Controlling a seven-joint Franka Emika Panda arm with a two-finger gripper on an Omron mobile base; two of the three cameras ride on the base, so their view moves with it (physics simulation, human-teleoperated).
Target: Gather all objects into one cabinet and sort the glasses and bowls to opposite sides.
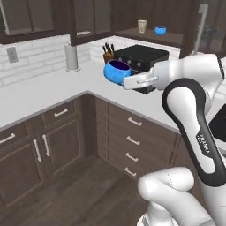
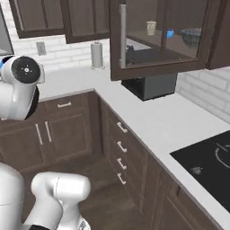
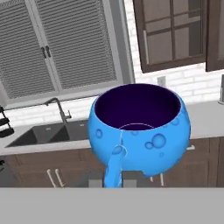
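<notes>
Held above the counter (image 1: 53,90) in front of the toaster oven (image 1: 142,57): one bowl (image 1: 117,71). On the cabinet shelf (image 1: 150,37), toward the back: mug (image 1: 141,26) left, second bowl (image 1: 160,30) right.

Open worktop: the white worktop (image 1: 48,90) lies bare left of the held bowl, up to the grey upright cylinder (image 1: 71,57) by the tiled wall.
Blocked side: a black boxy appliance (image 1: 141,56) and a dark knife block (image 1: 108,54) stand just behind the glossy blue bowl (image 1: 117,71) carried at the pincer (image 1: 128,82).
Cabinet mouth: the dark brown glass-paned door (image 2: 148,40) with its long grey bar handle (image 2: 122,36) hangs swung out across the front of the shelf.
Shelf: a beige mug (image 1: 141,26) and a small blue bowl (image 1: 160,30) stand apart at the back, with bare shelf in front of them.
</notes>
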